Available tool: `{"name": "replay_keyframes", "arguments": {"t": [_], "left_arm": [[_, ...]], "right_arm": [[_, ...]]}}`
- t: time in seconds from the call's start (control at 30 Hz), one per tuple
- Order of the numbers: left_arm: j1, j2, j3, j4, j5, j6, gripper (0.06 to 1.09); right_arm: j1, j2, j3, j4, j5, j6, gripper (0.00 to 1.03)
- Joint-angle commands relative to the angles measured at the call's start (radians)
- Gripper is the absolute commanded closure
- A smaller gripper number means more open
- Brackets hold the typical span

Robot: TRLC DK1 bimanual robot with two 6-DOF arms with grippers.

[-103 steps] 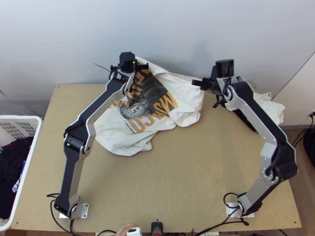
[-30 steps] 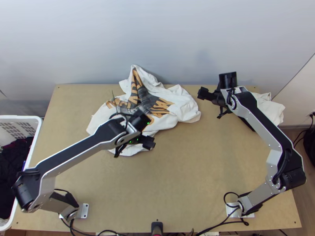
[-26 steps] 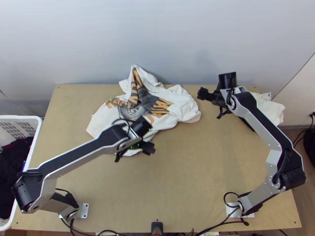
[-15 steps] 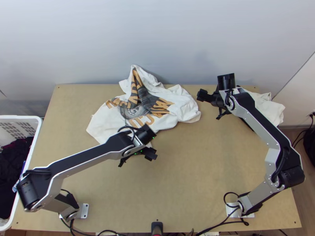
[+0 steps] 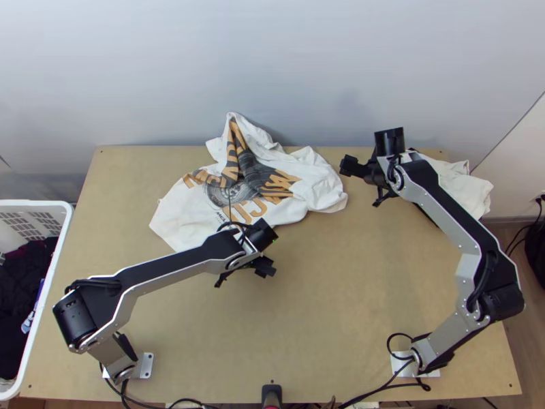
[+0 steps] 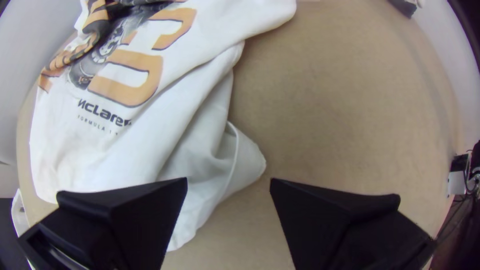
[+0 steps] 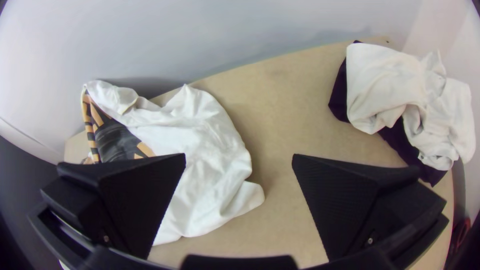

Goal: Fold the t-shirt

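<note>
T-shirt [image 5: 310,187] rumpled, back left of centre; my left gripper [image 6: 229,180] and right gripper [image 7: 239,156] have fingers apart; pinching one layer near its near corner could deepen creases.

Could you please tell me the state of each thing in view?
T-shirt: crumpled, print showing, unfolded.
Left pincer: open, empty.
Right pincer: open, empty.
White cloth: bunched, on the dark cloth.
Dark cloth: partly covered.
Basket: uncovered, holding dark clothes.
Dark clothes: heaped loosely.
</note>
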Motion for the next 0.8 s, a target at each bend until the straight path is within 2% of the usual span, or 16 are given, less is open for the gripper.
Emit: {"name": "replay_keyframes", "arguments": {"t": [0.0,0.03,0.13,0.17,0.27,0.77], "left_arm": [[0.004,0.025,-0.030,0.054,-0.007,0.020,0.53],[0.004,0.023,-0.037,0.069,-0.009,0.031,0.61],[0.009,0.025,-0.036,0.074,-0.011,0.051,0.96],[0.007,0.020,-0.033,0.072,-0.011,0.059,1.05],[0.009,-0.001,-0.031,0.071,-0.012,0.068,1.04],[0.133,-0.144,-0.030,0.020,-0.014,0.085,1.04]], "right_arm": [[0.005,0.022,0.026,-0.003,-0.001,-0.002,0.04],[0.011,0.028,0.032,-0.014,-0.006,-0.002,0.04],[0.029,0.048,0.030,-0.034,-0.038,-0.001,0.04],[0.035,0.057,0.026,-0.034,-0.046,-0.002,0.04],[0.040,0.094,0.015,-0.034,-0.083,-0.002,0.04],[0.084,0.182,-0.040,-0.033,-0.083,-0.079,0.04]]}}
